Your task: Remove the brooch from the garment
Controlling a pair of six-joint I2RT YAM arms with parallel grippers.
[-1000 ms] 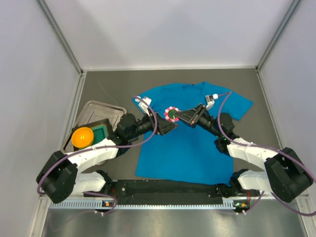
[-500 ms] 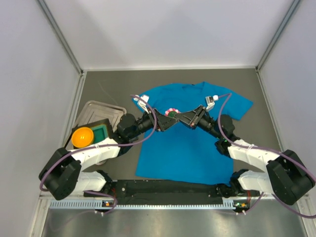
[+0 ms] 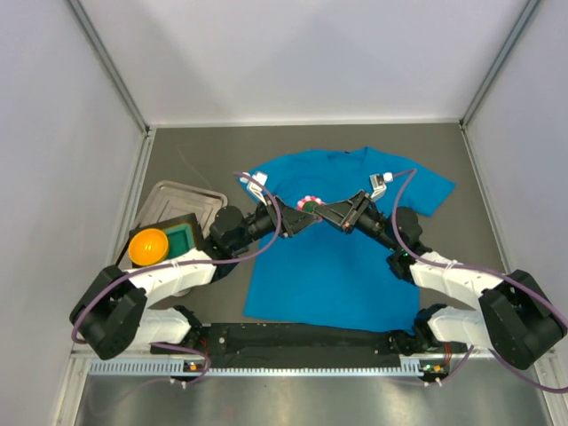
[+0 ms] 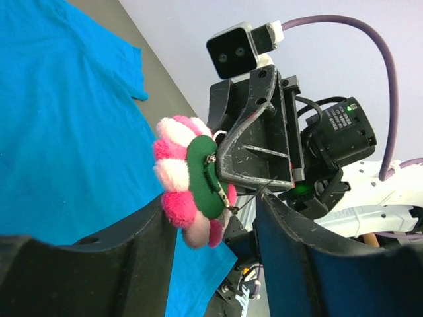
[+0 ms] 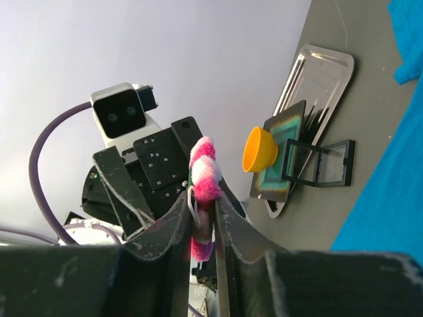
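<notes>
The brooch (image 3: 310, 201), a fluffy pink-and-white flower with a green felt back, hangs in the air above the chest of the blue garment (image 3: 337, 266). My right gripper (image 3: 321, 211) is shut on it, and its jaws pinch the petals (image 5: 206, 173) edge-on. My left gripper (image 3: 304, 215) meets it from the left with jaws apart. In the left wrist view the brooch (image 4: 188, 191) sits between the fingertips. A petal brushes the left finger (image 4: 155, 231), and the metal pin points at the right finger (image 4: 284, 224). The garment (image 4: 59, 132) lies flat below.
A metal tray (image 3: 173, 200) lies left of the garment. By it are an orange ball-like cup (image 3: 148, 246) and a green block (image 3: 185, 235). A black frame (image 5: 317, 162) rests beside the tray (image 5: 317, 72). Grey walls close in the table.
My left gripper barely moved, and its jaws narrowed. The brooch stayed much as it was. The right gripper kept its hold.
</notes>
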